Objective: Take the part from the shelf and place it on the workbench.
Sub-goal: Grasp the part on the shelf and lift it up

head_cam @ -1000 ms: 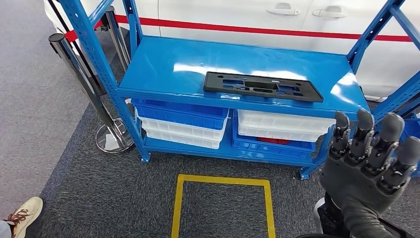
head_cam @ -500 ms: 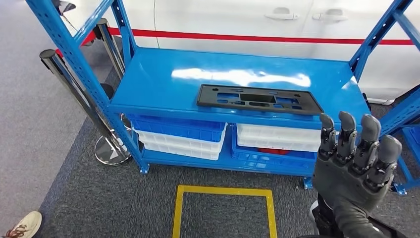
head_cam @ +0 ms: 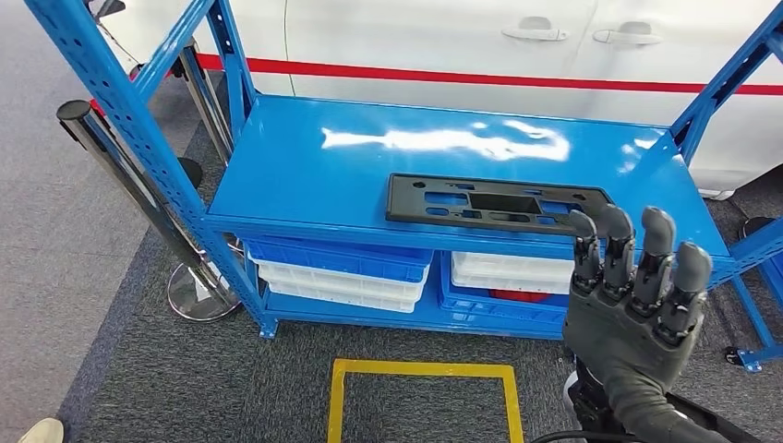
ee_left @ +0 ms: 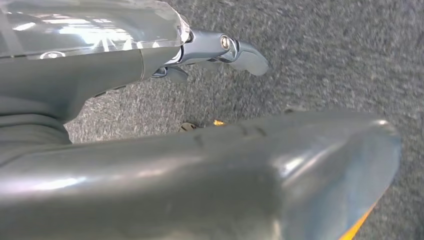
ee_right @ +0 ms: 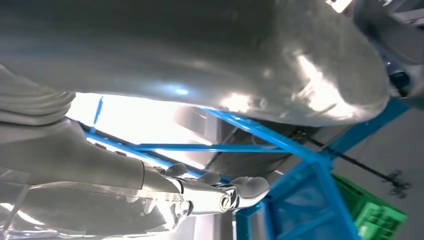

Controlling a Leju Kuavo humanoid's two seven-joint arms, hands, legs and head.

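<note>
- One risk judged from the head view: flat black part (head_cam: 497, 203) lying low on the blue shelf (head_cam: 305, 175), near its front edge, hard to get fingers under; could be pushed back or tipped off the lip.
- Right hand (head_cam: 635, 300) raised before the shelf front, fingers upright and apart, nothing held, just short of the part's near corner.
- Blue upright (head_cam: 706, 106), stacked bins (head_cam: 342, 268) below, steel post (head_cam: 125, 175), white car (head_cam: 415, 37) behind; yellow floor square (head_cam: 420, 401).
- Left wrist view: left hand (ee_left: 150, 170) hanging over grey carpet (ee_left: 325, 55); grip impossible to tell.
- Right wrist view: right hand empty before blue frame bars (ee_right: 260, 131); green crate (ee_right: 377, 220) beyond.
</note>
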